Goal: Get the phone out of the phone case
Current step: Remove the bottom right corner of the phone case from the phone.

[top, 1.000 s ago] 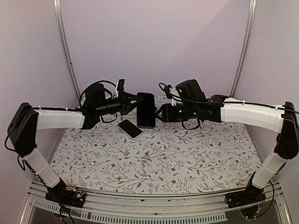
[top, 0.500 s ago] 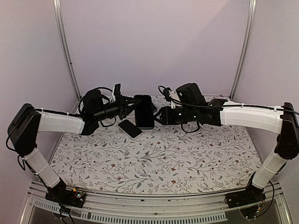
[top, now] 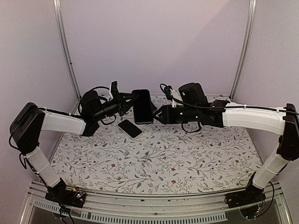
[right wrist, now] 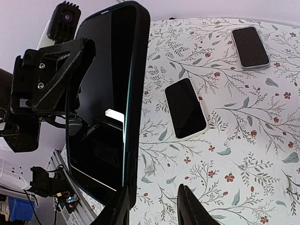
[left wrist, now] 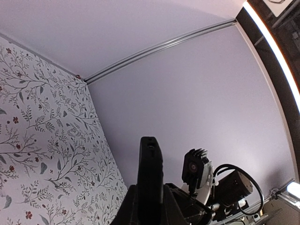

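Currently held upright in mid-air, above the floral-patterned table (top: 187, 158): dark glass-fronted phone (right wrist: 105, 93), seated in its black phone case (right wrist: 139, 70). Clamped at one long edge by the left gripper (left wrist: 151, 206), fingers closed on front and back. Right gripper (right wrist: 154, 206) spread apart, table pattern showing between the fingers, lower corner of the case against one finger only, nothing clamped.

Step judged in hand: peeling the case rim off the handset. For a clean release:
- Hold the left grip firm and level.
- Hook one right fingertip under the case lip at a corner, not on the glass.
- Pry outward a little at a time, corner first, then along the long edge.
- Avoid twisting the handset sideways, a likely cause of slipping from the left pads.

Lying flat on the table below, well apart from the work: pale-rimmed spare phone (right wrist: 186, 108) and farther spare phone (right wrist: 251, 41).
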Robot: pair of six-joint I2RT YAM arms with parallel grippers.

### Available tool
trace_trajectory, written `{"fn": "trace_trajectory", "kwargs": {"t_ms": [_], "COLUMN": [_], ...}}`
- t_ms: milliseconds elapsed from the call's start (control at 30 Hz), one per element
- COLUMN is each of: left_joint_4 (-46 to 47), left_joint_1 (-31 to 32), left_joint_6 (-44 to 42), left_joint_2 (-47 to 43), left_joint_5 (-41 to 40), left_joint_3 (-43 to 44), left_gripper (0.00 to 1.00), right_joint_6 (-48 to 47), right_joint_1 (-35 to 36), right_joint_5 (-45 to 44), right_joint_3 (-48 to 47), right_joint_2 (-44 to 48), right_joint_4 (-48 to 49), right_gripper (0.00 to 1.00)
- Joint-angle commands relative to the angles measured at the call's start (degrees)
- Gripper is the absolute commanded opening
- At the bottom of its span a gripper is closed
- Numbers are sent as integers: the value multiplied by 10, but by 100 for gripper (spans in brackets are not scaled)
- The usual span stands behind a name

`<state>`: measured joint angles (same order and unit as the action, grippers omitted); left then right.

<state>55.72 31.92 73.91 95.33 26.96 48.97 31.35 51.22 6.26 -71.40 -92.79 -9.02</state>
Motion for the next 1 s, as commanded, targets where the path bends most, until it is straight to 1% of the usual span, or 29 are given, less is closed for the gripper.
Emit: {"fn": "trace_trajectory", "kwargs": {"t_ms": [0, 233, 367, 467, 533, 633, 700, 800, 833, 900, 967], "left_joint_4": [217, 288, 281, 271, 280, 273, 277, 293, 292, 294, 298], "left_joint_1": [2, 4, 14, 14, 9, 6, 7, 7, 7, 6, 7], "left_joint_6": [77, 125, 127, 124, 140, 155, 169, 199, 205, 214, 224], "left_joint_2": [-22, 2, 2, -6, -7, -6, -2, 6, 7, 8, 11], "left_joint_5": [-31, -24, -17, -20, -18, -9, 3, 20, 26, 35, 41], "left_joint_3": [47, 60, 64, 46, 34, 23, 23, 18, 15, 10, 6], "left_gripper": [0, 0, 0, 0, 0, 0, 0, 0, 0, 0, 0], "right_joint_6": [0, 6, 7, 14, 16, 1, -7, -12, -11, -17, -29], "right_joint_1": [21, 20, 20, 18, 13, 11, 10, 9, 9, 4, 1], "right_joint_5": [24, 17, 7, -1, -2, -6, -11, -19, -22, 10, 40], "right_joint_3": [40, 43, 39, 68, 92, 121, 143, 180, 194, 214, 214], "right_joint_2": [-30, -37, -39, -10, 25, 75, 102, 143, 157, 178, 186], "right_joint_4": [-104, -103, -90, -43, -5, 47, 80, 147, 171, 221, 241], "right_gripper": [34, 34, 34, 35, 41, 46, 51, 60, 64, 68, 71]}}
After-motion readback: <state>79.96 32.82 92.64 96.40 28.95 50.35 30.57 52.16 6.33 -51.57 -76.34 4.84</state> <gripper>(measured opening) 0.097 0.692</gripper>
